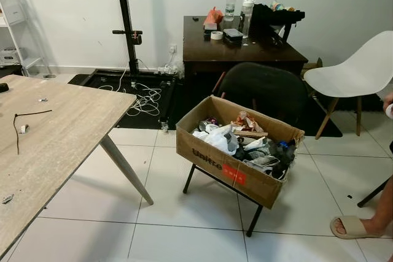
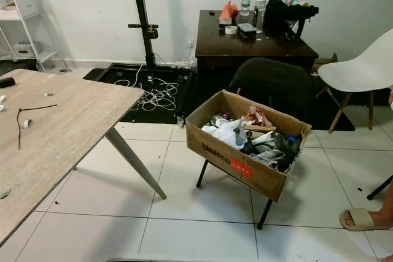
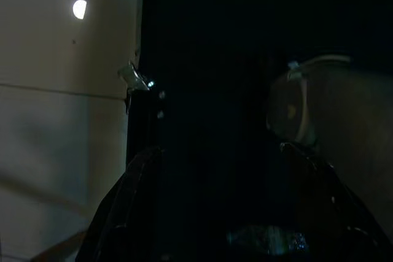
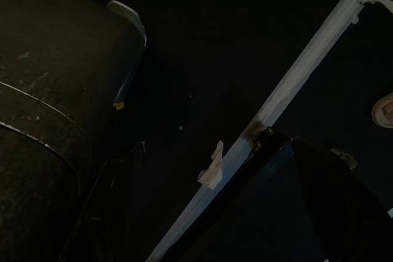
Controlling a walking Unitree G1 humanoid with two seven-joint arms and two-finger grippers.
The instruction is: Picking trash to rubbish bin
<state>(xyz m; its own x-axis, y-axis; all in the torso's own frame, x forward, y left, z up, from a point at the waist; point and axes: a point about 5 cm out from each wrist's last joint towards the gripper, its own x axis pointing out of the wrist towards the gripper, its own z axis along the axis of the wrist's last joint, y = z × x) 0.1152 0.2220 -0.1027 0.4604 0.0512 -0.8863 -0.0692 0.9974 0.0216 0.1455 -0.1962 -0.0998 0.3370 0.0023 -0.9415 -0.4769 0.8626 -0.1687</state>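
— So, where is the rubbish bin seen?
— A cardboard box (image 1: 230, 173) full of trash (image 1: 242, 142) is perched tilted on a black folding stand (image 1: 212, 179), just right of centre on the white tiled floor (image 1: 184, 231). Its near corner overhangs the stand toward 5 o'clock.

— And what is left on the table?
— At 9 o'clock the wooden table (image 1: 67, 133) is cut off by the frame; its right edge runs diagonally and one leg (image 1: 126, 170) splays out toward the box. A black cable tie (image 1: 24, 118) and small scraps (image 1: 23, 129) are seen on it.

— How much open room is seen?
— Bare tiles are seen between the table leg and the box. Behind the box a dark chair (image 1: 264, 90) is pushed nearly against it, a dark desk (image 1: 239, 50) stands at 12 o'clock, and a white chair (image 1: 359, 72) at 2 o'clock. A person's sandalled foot (image 1: 356, 226) is planted at 4 o'clock.

— What of the grippers?
— Both wrist views are very dark. The left gripper (image 3: 215, 170) and right gripper (image 4: 202, 182) are made out only as shadowed fingers; whether they are spread or holding anything cannot be told.
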